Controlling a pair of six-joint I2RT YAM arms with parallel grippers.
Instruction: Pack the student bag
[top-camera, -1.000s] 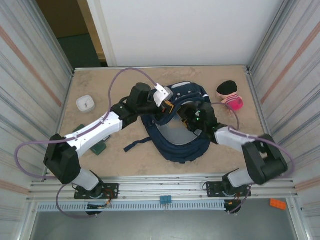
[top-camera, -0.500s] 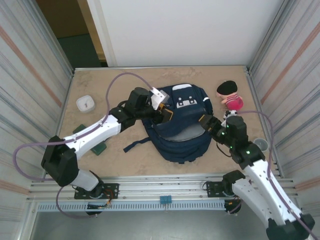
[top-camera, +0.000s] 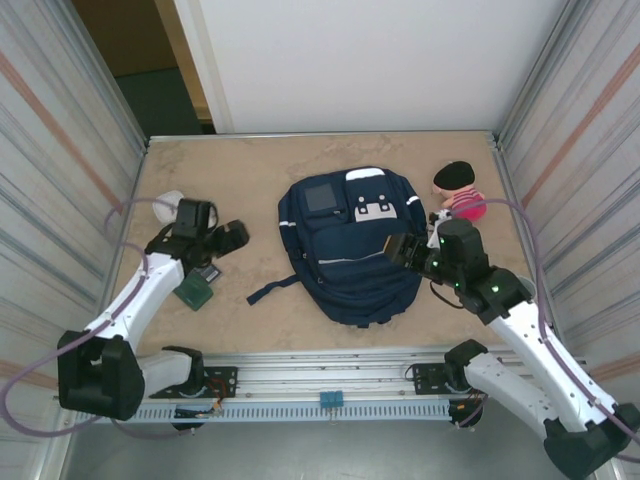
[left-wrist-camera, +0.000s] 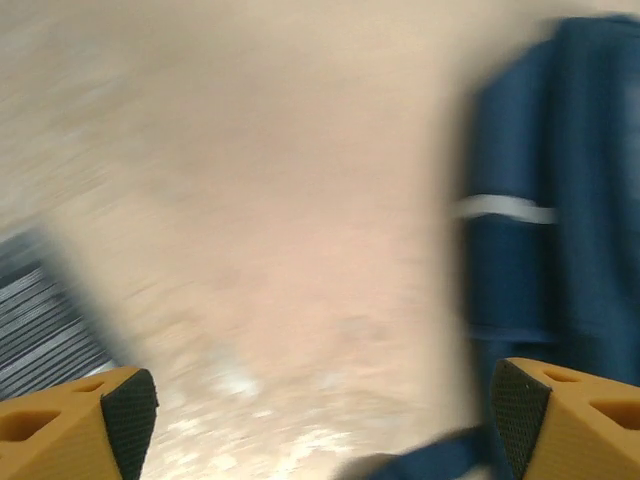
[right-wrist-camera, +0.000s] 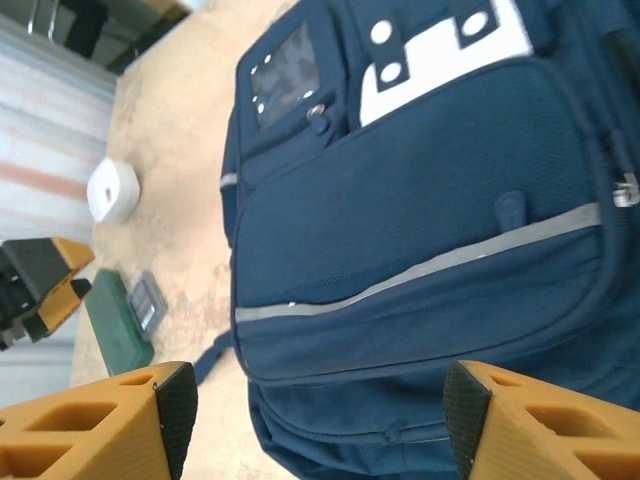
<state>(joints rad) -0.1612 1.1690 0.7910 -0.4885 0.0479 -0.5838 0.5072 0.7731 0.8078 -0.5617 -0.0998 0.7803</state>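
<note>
"Where was the student bag (top-camera: 345, 255)?"

"Flat on the middle of the counter (top-camera: 250, 170), front face up; its white patch (top-camera: 372, 208) and square window pocket (top-camera: 321, 197) lay toward the far edge; one dark strap (top-camera: 272, 290) trailed out toward the left edge."

"And the left hand (top-camera: 230, 238)?"

"Over bare counter between the bag and the left edge, apart from the bag; its orange fingers (left-wrist-camera: 75, 420) stood wide with nothing between them; its wrist view was blurred, but the bag's side showed there with a white stripe (left-wrist-camera: 500, 210)."

"The right hand (top-camera: 397, 250)?"

"Above the bag's right side; jaws well apart, gripping nothing; from its wrist camera the front pocket (right-wrist-camera: 430, 190) and a reflective stripe (right-wrist-camera: 430, 265) lay below."

"Anything else?"

"A pink doll (top-camera: 460, 190) with black hair near the right edge, close to the bag's far right corner; a white tub (top-camera: 166, 203) and a green box (top-camera: 195, 291) by the left edge, the box nearer the near edge."
</note>
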